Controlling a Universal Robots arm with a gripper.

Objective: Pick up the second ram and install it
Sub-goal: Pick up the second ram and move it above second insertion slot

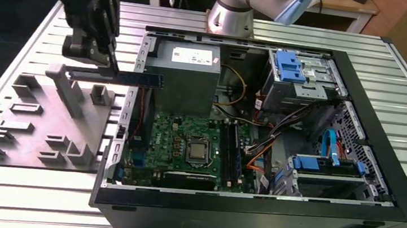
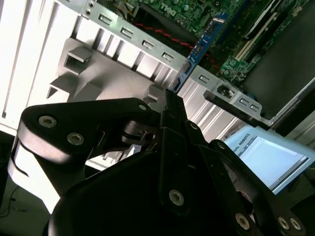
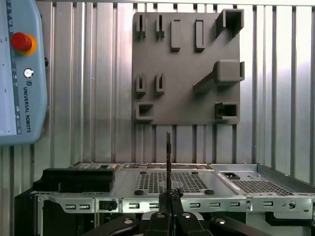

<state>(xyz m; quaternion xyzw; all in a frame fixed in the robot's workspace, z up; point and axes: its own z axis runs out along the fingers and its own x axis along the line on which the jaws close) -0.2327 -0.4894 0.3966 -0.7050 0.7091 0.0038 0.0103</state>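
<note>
One black gripper point(image 1: 108, 65) is clamping the second ram point(image 1: 146, 79) and holding it level and on edge above the gap between the grey moulded fixture point(image 1: 36, 125) and the open computer case's point(image 1: 378, 183) exterior-view-left wall, likely keeping it square for the motherboard point(image 1: 178, 137) slots.

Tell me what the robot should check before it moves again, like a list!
1. Gripper shut on the second ram: ok.
2. Ram level: ok, it runs level in the exterior view.
3. Ram clear of the grey fixture's tall post: cannot tell, they overlap in that view.
4. Ram over the memory slots: not ok, it hangs at the case wall.
5. Case open, motherboard bare: ok.
</note>
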